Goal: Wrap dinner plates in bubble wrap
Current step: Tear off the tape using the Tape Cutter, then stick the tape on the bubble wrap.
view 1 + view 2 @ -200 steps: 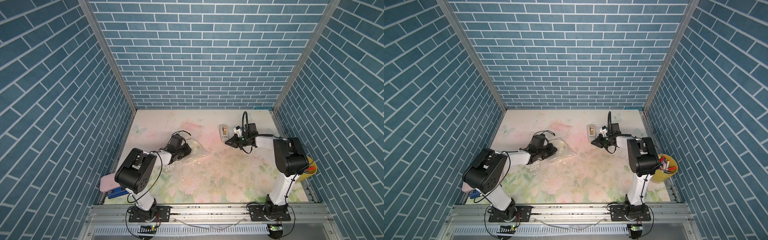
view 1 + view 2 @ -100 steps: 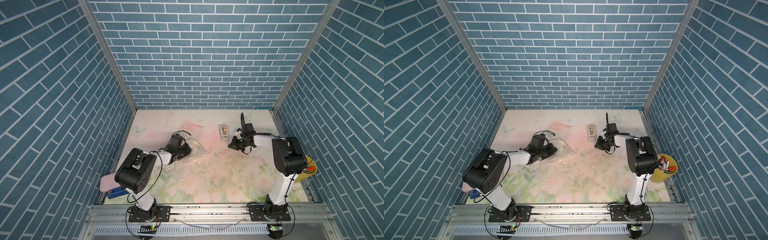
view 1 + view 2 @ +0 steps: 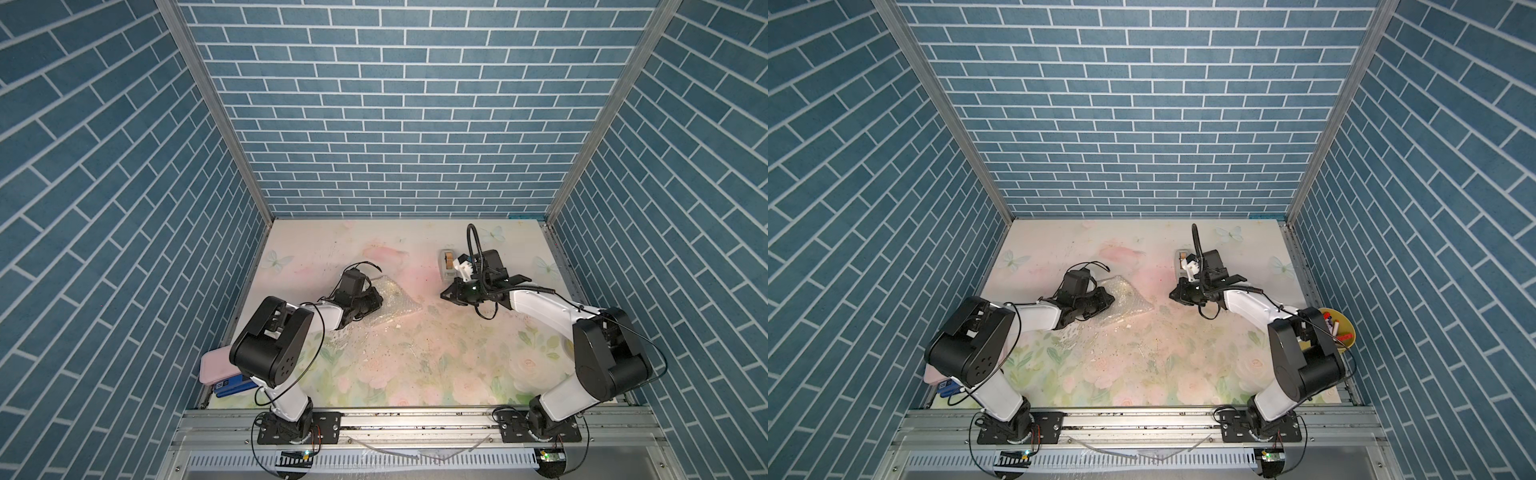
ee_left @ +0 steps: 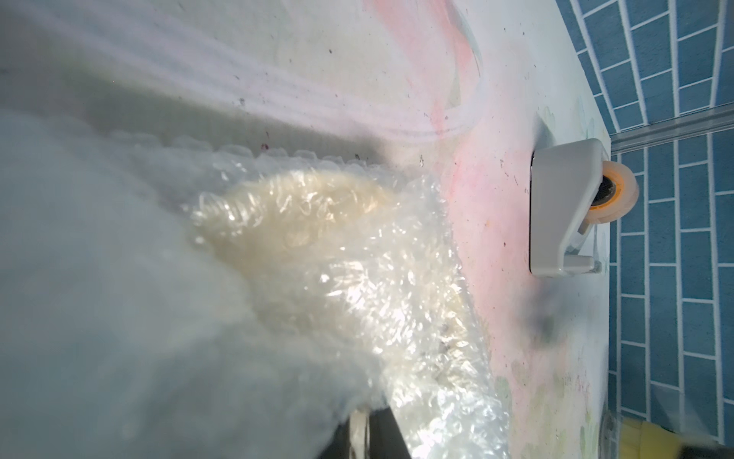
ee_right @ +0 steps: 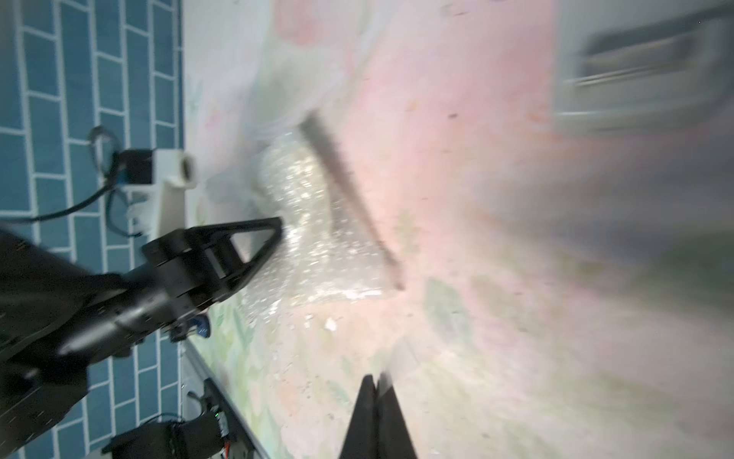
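The bubble wrap (image 3: pixel 395 302) lies crumpled on the left half of the floral desk (image 3: pixel 415 370), folded into a rough triangle whose point faces the middle. In the left wrist view the dinner plate (image 4: pixel 302 222) shows as a cream-yellow curve beneath the glinting plastic, covered by the wrap and resting on the desk. The left claw (image 3: pixel 376 300) sits low at the near-left edge of the bundle, reaching onto the wrap. In its own wrist view the dark fingers (image 4: pixel 383 435) stand almost together with what looks like a thin pale fold of wrap pinched between them, and more wrap billows up, blurred, close to the lens. The right claw (image 3: pixel 447 296) hangs over bare desk, well apart from the bundle and pointing toward it. Its fingers (image 5: pixel 367 413) are pressed tight together, and the blur hides whether anything thin is caught between them. A white tape dispenser (image 3: pixel 447 266) with an orange roll stands just behind the right claw. A yellow bucket of markers (image 3: pixel 1338 328) sits at the right edge of the desk.
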`<move>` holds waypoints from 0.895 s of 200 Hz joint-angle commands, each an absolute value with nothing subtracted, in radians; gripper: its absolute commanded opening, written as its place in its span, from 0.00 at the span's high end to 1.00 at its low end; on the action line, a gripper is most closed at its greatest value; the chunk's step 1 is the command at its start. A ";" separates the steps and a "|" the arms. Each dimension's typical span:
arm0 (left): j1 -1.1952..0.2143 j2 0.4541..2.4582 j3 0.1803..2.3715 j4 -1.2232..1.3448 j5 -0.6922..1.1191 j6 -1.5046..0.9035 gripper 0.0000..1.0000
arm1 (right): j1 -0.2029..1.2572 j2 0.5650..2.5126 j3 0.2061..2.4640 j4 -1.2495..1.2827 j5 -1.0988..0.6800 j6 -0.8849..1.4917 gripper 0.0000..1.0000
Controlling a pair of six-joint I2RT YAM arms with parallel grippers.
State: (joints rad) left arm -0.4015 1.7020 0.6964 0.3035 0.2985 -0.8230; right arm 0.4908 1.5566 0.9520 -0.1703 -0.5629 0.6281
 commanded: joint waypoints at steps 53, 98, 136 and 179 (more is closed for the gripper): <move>-0.400 1.752 0.640 0.179 0.294 -0.827 0.87 | 0.710 1.756 1.100 0.084 -0.630 0.845 1.00; -0.395 1.756 0.635 0.188 0.301 -0.829 0.87 | 0.725 1.856 1.199 0.102 -0.634 0.887 1.00; -0.394 1.757 0.630 0.193 0.302 -0.830 0.87 | 0.732 1.878 1.214 0.100 -0.622 0.934 1.00; -0.394 1.757 0.633 0.192 0.300 -0.830 0.87 | 0.741 1.921 1.196 0.118 -0.637 0.991 1.00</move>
